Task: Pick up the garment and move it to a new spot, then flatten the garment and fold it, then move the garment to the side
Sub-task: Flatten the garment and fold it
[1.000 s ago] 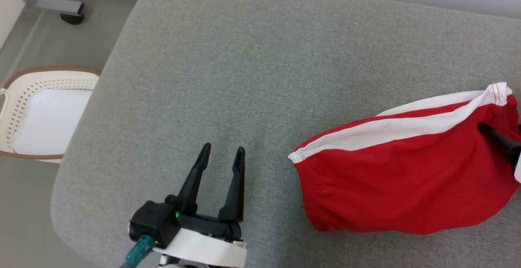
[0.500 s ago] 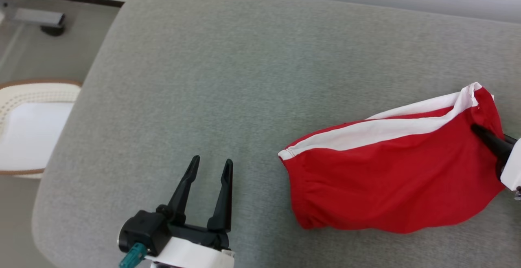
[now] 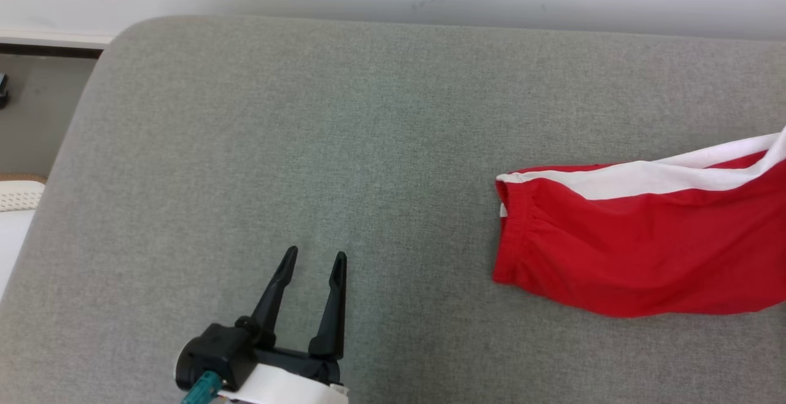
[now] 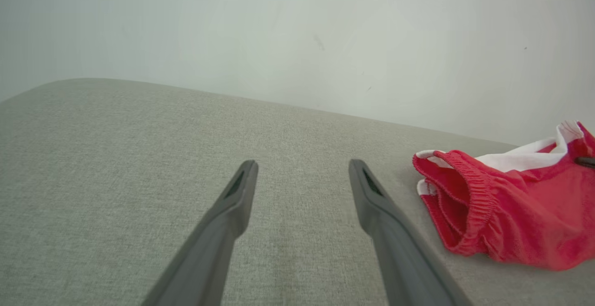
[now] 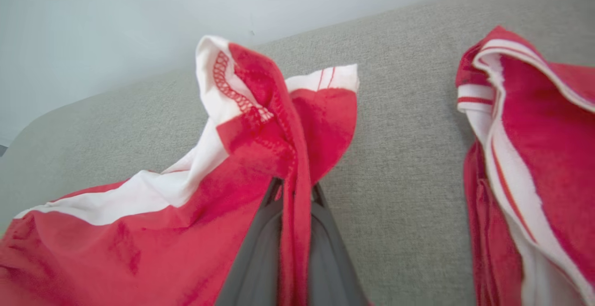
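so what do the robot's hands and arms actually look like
The left hand has two long, dark, tapering fingers, each with a slot-shaped recess near its tip. They rise from a black base block, which sits on a white wrist cuff with a teal connector at its side. The right hand shows the same dark grey.

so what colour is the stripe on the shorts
White stripe on red shorts; head view shows it best.

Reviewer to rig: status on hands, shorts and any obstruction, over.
Copy: left hand open over bare cushion, apart from shorts; right hand shut, pinching a shorts fold; shorts bunched on cushion, not flattened; nothing seen in the way.
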`<state>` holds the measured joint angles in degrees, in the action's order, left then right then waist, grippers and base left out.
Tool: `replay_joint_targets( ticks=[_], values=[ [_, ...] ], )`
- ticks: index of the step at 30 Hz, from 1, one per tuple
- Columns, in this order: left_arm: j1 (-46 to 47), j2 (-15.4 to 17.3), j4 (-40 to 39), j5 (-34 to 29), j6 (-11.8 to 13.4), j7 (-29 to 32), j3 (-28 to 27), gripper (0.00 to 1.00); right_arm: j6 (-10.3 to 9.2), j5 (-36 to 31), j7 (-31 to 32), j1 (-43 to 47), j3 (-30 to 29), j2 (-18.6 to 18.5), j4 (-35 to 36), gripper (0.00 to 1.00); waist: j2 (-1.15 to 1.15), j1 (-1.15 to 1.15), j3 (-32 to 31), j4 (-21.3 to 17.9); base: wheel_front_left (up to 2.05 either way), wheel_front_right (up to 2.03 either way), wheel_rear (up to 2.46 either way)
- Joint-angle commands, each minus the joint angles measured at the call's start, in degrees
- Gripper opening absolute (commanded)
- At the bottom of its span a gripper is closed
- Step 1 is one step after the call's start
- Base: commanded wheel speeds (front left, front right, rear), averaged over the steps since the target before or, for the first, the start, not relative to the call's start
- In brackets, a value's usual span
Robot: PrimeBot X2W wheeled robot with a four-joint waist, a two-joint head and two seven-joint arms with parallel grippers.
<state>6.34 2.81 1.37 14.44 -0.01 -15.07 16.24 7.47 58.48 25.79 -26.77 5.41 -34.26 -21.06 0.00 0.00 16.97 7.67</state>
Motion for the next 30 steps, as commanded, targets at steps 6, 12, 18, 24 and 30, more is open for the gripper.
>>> replay_joint_targets(
  ticks=[6, 12, 18, 24, 30],
  values=[
    [-1.70, 0.20, 0.90, 0.17, -0.06, -0.10, 0.00, 1.00, 0.02, -1.97, 0.82, 2.56, -3.66, 1.98, 3.31, 0.00, 0.00, 0.00, -1.55, -0.43, 0.00, 0.00, 0.00],
    [-2.64, 0.20, 1.36, 0.22, 0.06, -0.10, -0.38, 1.00, 0.02, -4.62, 4.74, 3.28, -4.46, 9.47, 8.05, 0.00, 0.00, 0.00, -3.06, -0.71, 0.00, 0.00, 0.00],
    [-2.59, 0.20, 1.52, 0.48, 0.20, -0.10, -0.21, 1.00, 0.02, -13.00, 9.85, 1.74, -2.19, 22.01, 12.26, 0.00, 0.00, 0.00, -3.77, -0.50, 0.00, 0.00, 0.00],
    [-2.85, 0.20, 1.92, 1.11, 0.31, -0.10, 0.63, 1.00, 0.02, -21.43, 10.54, 1.95, 0.22, 30.46, 10.94, 0.00, 0.00, 0.00, -4.22, 1.07, 0.00, 0.00, 0.00],
    [-3.45, 0.20, 2.17, 1.89, 0.55, -0.10, 0.79, 1.00, 0.02, -23.41, 7.07, 2.07, 1.10, 31.32, 7.16, 0.00, 0.00, 0.00, -4.37, 2.64, 0.00, 0.00, 0.00]
  ],
)
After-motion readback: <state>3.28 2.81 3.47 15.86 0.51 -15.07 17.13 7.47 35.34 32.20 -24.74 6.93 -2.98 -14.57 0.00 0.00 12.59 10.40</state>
